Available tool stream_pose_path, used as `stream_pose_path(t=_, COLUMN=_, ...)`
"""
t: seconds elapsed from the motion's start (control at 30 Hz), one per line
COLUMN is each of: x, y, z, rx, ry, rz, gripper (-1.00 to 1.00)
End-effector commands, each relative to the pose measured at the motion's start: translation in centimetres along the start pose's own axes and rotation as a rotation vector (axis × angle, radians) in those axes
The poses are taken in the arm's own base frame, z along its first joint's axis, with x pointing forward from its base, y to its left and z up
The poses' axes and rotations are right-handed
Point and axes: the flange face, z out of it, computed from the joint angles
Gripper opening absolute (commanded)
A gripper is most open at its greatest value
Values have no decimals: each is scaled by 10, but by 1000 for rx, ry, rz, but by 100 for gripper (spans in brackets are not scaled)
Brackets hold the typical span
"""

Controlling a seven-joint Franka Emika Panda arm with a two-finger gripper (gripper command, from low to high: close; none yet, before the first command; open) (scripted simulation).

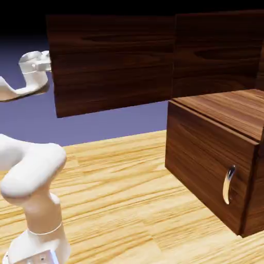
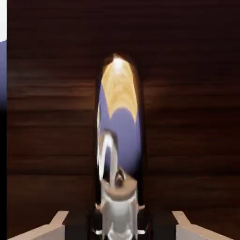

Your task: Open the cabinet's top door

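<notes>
In the exterior view the top door [image 1: 113,62] stands swung wide open, jutting left from the cabinet [image 1: 216,154], whose lower panel with its small handle [image 1: 228,184] stays shut. The arm [image 1: 31,175] reaches behind the door's left edge. In the hand view the gripper [image 2: 119,220] is open around the door's chrome handle [image 2: 118,140], dark wood all around.

No readable text, labels, brand marks, numbers or signs appear in either view. The dark wood cabinet [image 1: 216,149], the pale wooden table [image 1: 129,206] and the white robot arm [image 1: 31,180] all carry plain, unmarked surfaces.
</notes>
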Motion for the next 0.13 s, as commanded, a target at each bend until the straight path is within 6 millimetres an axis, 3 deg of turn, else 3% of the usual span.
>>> stream_pose_path(t=0.0, x=2, y=1, z=-6, rx=8, ry=-9, rz=-1, gripper=-100)
stream_pose_path(t=0.1, x=6, y=5, z=-24, rx=33, ry=-34, rz=0, gripper=-100)
